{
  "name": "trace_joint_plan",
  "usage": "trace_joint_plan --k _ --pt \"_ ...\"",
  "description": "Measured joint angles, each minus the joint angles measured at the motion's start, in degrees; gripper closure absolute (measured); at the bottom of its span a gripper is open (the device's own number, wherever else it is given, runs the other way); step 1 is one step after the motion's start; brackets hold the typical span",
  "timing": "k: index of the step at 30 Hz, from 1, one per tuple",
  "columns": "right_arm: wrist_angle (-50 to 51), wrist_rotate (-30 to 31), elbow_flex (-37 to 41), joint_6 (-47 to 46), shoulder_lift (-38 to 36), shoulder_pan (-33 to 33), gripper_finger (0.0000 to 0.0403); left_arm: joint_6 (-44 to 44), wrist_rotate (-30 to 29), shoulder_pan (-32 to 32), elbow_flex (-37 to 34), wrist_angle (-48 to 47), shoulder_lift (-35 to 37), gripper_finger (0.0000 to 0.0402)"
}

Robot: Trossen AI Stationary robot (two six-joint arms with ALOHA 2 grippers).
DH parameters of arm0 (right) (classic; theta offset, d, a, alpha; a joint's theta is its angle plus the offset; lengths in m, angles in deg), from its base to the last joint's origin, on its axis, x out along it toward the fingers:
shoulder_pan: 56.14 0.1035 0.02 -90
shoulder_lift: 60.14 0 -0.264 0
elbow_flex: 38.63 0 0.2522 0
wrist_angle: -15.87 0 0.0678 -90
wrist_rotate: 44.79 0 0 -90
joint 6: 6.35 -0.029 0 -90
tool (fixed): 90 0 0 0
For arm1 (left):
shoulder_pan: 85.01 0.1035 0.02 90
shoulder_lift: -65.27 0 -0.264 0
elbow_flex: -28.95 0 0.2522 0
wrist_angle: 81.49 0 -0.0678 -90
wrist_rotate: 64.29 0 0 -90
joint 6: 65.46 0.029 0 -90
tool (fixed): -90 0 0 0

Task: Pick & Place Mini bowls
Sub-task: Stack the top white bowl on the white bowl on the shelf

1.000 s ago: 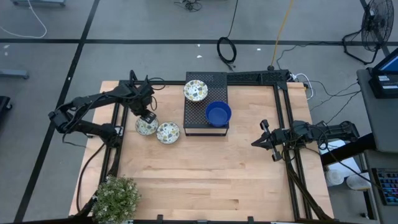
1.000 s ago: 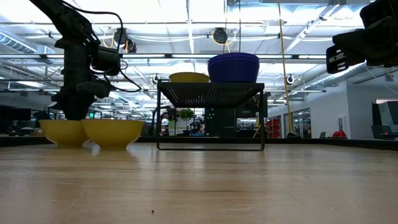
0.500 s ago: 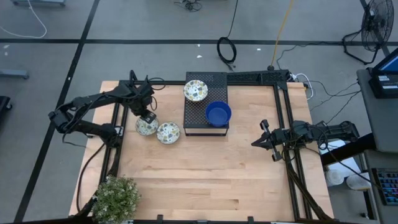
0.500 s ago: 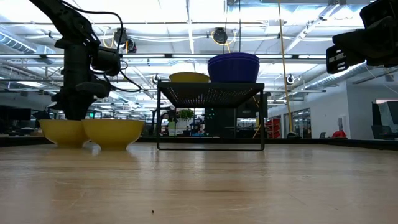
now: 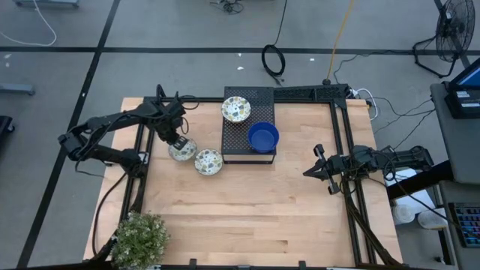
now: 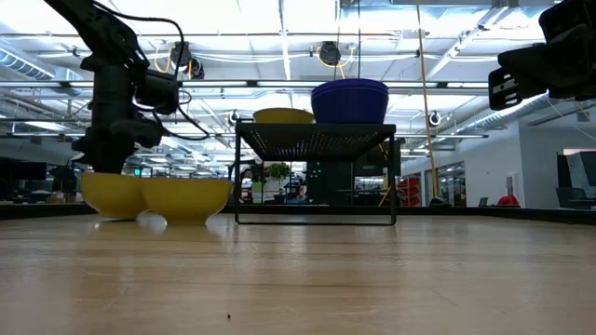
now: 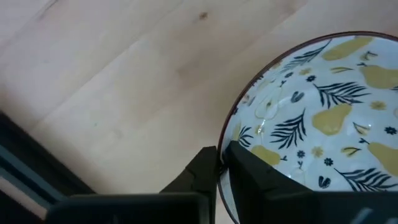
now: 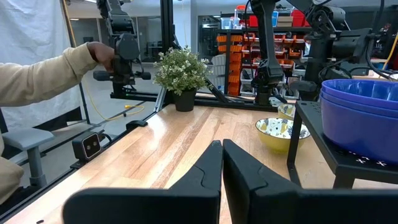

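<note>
Fingers [image 7: 205, 171] of the left gripper [image 5: 178, 142] pinched the rim of a patterned bowl [image 5: 181, 151], one finger inside the rim and one outside, as we saw in the left wrist view. We noted that arm reaching from the table's left edge, its wrist bent downward over the bowl near the black perforated box [image 5: 249, 135]. A second patterned bowl [image 5: 208, 161] sat touching the held one, on the wooden table [image 5: 255, 210] just left of the box. In the low view, both showed yellow undersides. On top of the box we saw a third patterned bowl [image 5: 235, 109] and the stacked blue bowls [image 5: 263, 137]. The right gripper [image 5: 316, 168] hung above the table's right side, well apart from the bowls, its fingers pressed together on nothing. A potted plant [image 5: 140, 238] stood at the near left corner.
</note>
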State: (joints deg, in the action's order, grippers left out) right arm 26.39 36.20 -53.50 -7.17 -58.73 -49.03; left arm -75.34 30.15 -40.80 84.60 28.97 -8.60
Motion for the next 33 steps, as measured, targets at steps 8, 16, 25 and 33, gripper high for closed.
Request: trace_joint_plan --k 8,16,25,33 --pt "-0.01 0.0 0.0 0.0 -0.02 0.0 0.0403 -0.27 0.25 0.02 0.07 -0.16 0.09 0.0387" --pt "-0.01 0.0 0.01 -0.02 0.0 0.0 0.0403 -0.27 -0.24 0.02 0.0 -0.16 0.09 0.039" --pt "-0.01 0.0 0.01 -0.02 0.0 -0.01 0.0403 0.91 0.57 -1.21 0.04 0.24 2.87 0.0393" --pt "-0.01 0.0 0.01 -0.02 0.0 -0.01 0.0403 0.79 -1.26 -2.58 1.22 0.61 12.34 0.0397"
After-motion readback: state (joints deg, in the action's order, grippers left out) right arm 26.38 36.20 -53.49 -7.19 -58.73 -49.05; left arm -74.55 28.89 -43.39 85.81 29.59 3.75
